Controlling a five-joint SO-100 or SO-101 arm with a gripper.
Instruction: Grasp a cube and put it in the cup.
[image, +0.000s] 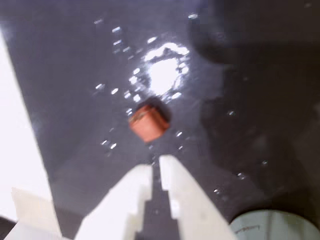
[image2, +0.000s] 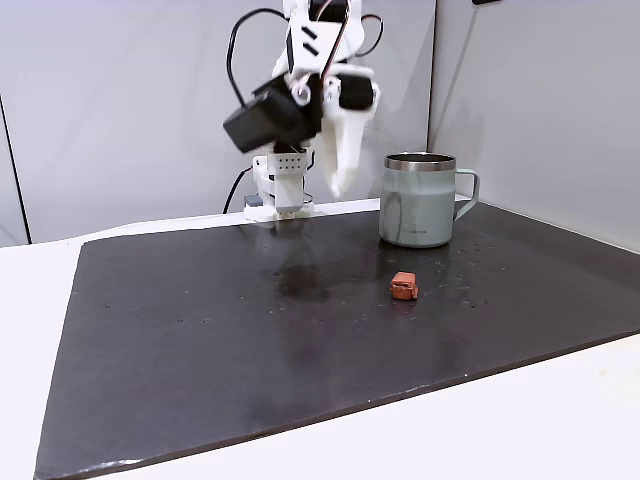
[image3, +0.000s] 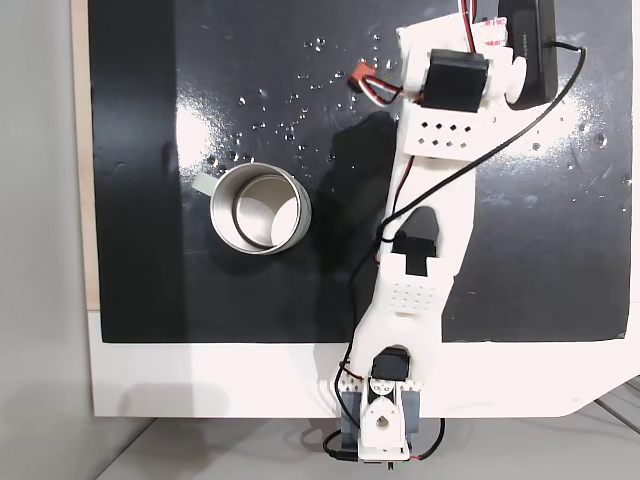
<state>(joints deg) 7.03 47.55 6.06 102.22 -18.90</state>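
The small reddish-brown cube (image: 148, 122) lies on the black mat, just ahead of my fingertips in the wrist view. In a fixed view the cube (image2: 404, 286) rests in front of the grey-green cup (image2: 420, 200), a short way apart from it. My gripper (image2: 337, 188) hangs high above the mat, left of the cup, pointing down. Its white fingers (image: 159, 164) stand shut with nothing between them. From above, the cup (image3: 232, 192) stands upright and looks empty, and the cube (image3: 356, 75) peeks out beside the arm's wrist.
A black mat (image2: 200, 320) covers the white table (image2: 560, 420). The arm's base (image2: 280, 190) stands at the mat's far edge. A bright glare spot (image: 164, 72) shines on the mat beyond the cube. The cup's lower side sits at the wrist view's bottom right.
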